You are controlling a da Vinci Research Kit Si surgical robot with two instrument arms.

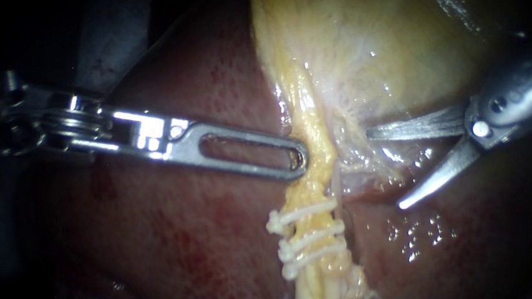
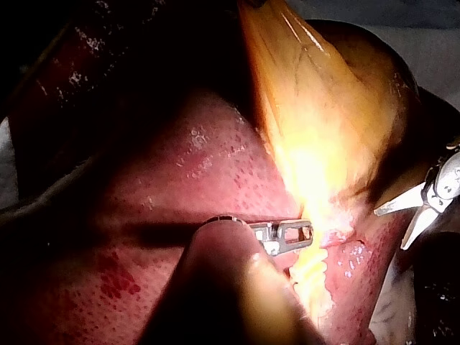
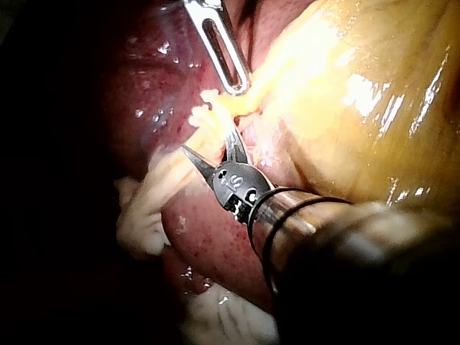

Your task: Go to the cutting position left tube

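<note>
Endoscope view: yellow tube (image 1: 310, 177) running down from gallbladder (image 1: 365, 42) over dark red liver (image 1: 191, 248), near centre of view. Three white clips (image 1: 309, 234) across tube low down, stacked close, one above another. Left instrument (image 1: 296, 160) in from left, slotted tip touching tube's left edge just above top clip; clamped on it or not, cannot tell. Right instrument (image 1: 385, 170) in from right, blades spread wide, nothing between them, tips clear of tube on its right side, level with stretch above clips. Upper blade pointing at glistening tissue under gallbladder, lower blade angled down over liver.

Left wrist view: slotted tip reaching yellow tissue, glare hiding contact; open blades of right instrument beyond tube, well apart from it.

Right wrist view: open blades ahead of own shaft, tips close to clips and tube, contact unclear; slotted tip beyond them at yellow tissue.
</note>
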